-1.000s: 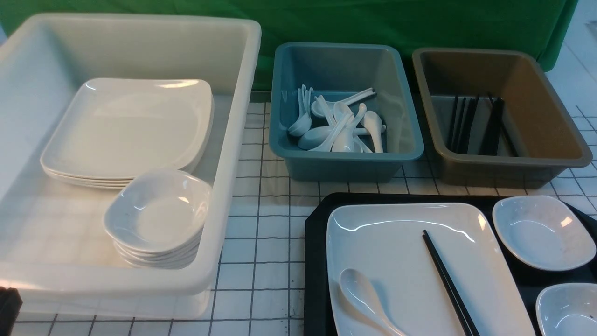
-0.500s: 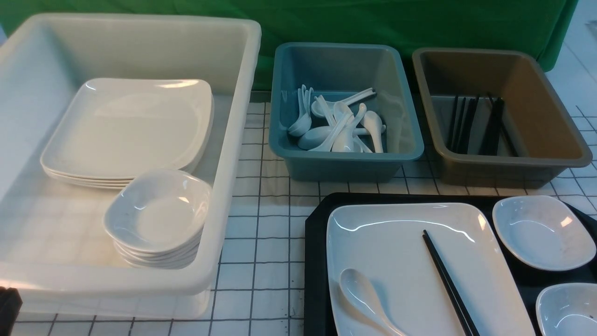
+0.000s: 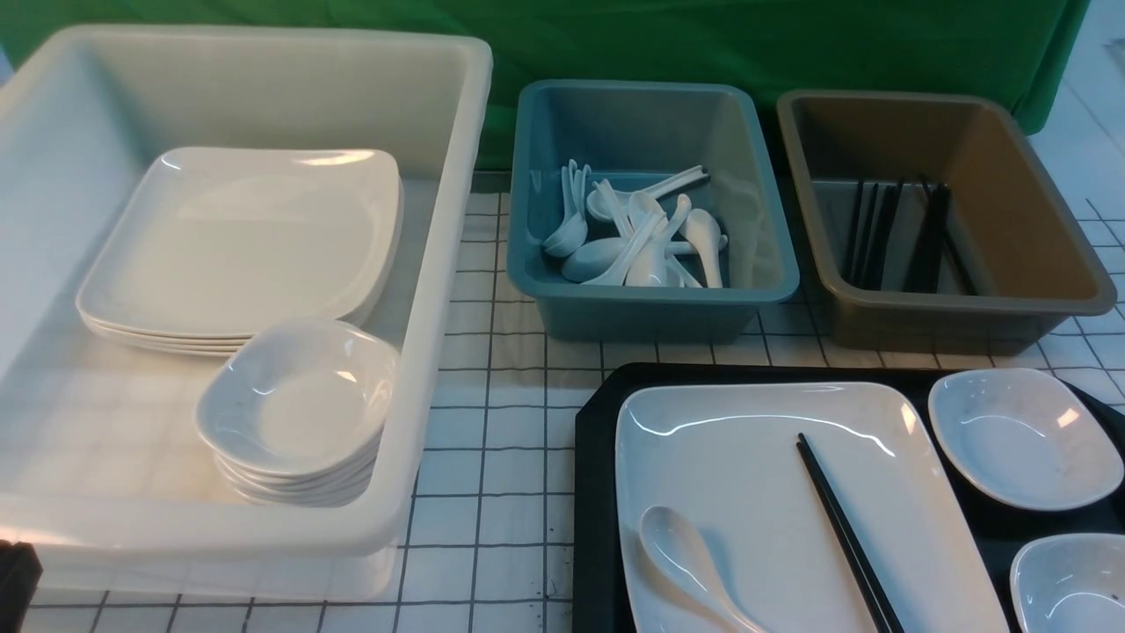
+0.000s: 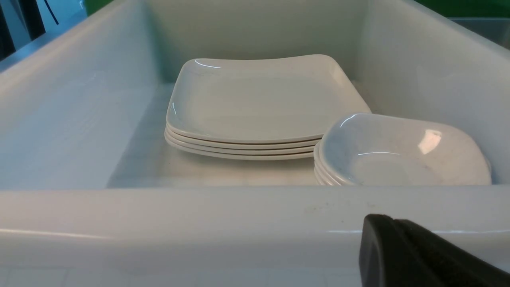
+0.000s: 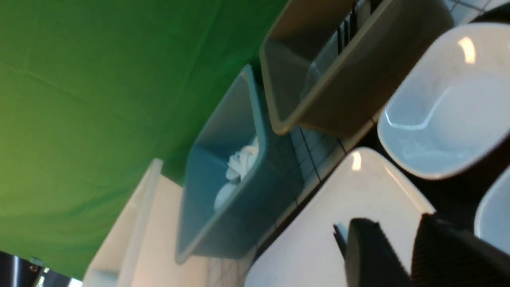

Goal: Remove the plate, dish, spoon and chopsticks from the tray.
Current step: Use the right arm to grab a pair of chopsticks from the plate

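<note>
black plastic tray [image 3: 593,492] | on it glossy white rectangular plate [image 3: 747,457] bearing short white spoon [image 3: 681,552], thin black chopsticks [image 3: 841,527] | right gripper [image 5: 398,229] fingers apart | left gripper [image 4: 398,247] spread: no

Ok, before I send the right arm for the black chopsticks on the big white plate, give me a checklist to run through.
1. The pair of thin black chopsticks lies free on the large white rectangular plate, apart from the short white soup spoon: ok.
2. The right arm's fingers are apart and empty: ok.
3. The left arm's fingers are open: not ok, they are shut.
4. The brown plastic tub has room beside its black sticks: ok.
5. The plate is ready to lift off the black textured tray: not ok, spoon and chopsticks lie on it.
</note>
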`<state>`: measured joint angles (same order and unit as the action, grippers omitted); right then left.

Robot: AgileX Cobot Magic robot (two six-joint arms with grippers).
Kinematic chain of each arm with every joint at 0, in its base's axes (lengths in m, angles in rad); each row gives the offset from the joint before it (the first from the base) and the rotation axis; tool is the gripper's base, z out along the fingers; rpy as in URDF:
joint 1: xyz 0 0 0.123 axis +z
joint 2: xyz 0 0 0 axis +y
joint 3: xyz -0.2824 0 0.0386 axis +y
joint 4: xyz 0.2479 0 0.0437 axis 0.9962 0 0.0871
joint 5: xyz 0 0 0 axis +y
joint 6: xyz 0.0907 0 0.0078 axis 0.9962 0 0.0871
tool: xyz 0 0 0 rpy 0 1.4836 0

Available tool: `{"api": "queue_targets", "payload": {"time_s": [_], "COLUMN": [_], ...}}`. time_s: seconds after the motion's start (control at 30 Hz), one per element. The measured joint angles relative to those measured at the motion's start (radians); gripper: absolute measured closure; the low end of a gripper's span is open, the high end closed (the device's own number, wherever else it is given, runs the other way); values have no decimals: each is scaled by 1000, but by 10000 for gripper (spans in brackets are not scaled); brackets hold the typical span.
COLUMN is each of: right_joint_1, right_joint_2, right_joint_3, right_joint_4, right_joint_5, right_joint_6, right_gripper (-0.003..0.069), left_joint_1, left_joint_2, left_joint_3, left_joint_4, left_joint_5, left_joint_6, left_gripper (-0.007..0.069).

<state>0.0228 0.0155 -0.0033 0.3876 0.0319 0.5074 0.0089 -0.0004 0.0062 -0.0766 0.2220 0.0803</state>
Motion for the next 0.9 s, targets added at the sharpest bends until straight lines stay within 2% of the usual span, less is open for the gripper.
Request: {"api": "queue_targets", "payload": {"time_s": [0.07, 0.17, 0.23, 0.37, 0.43, 0.47, 0.53, 0.57, 0.7, 0.9], "right_joint_1": [3, 18, 29, 33, 33, 33, 33, 33, 33, 34], "right_joint_2": [0, 4, 27, 166, 264, 349, 426, 521, 801, 1125], "right_joint_3": [0, -45, -105, -299, -399, -467, -532, -602, -729, -752], "right_joint_4": [1, 1, 1, 1, 1, 1, 2, 2, 2, 1], "right_joint_5": [-26, -32, -32, 24, 113, 207, 283, 415, 703, 869], "right_joint_6": [-37, -184, -287, -513, -586, -634, -665, -703, -756, -783], "right_gripper": [472, 580, 628, 629, 629, 629, 629, 629, 629, 623], "left_joint_1": [0, 0, 0, 0, 0, 0, 0, 0, 0, 0], "left_joint_2": [0, 0, 0, 0, 0, 0, 0, 0, 0, 0], "left_joint_3": [0, 0, 0, 0, 0, 0, 0, 0, 0, 0], "left_joint_4": [0, 0, 0, 0, 0, 0, 0, 0, 0, 0], "left_joint_5": [0, 0, 0, 0, 0, 0, 0, 0, 0, 0], "left_joint_6": [0, 0, 0, 0, 0, 0, 0, -1, -1, -1], "left_gripper": [620, 620, 620, 620, 620, 620, 620, 620, 620, 620]}}
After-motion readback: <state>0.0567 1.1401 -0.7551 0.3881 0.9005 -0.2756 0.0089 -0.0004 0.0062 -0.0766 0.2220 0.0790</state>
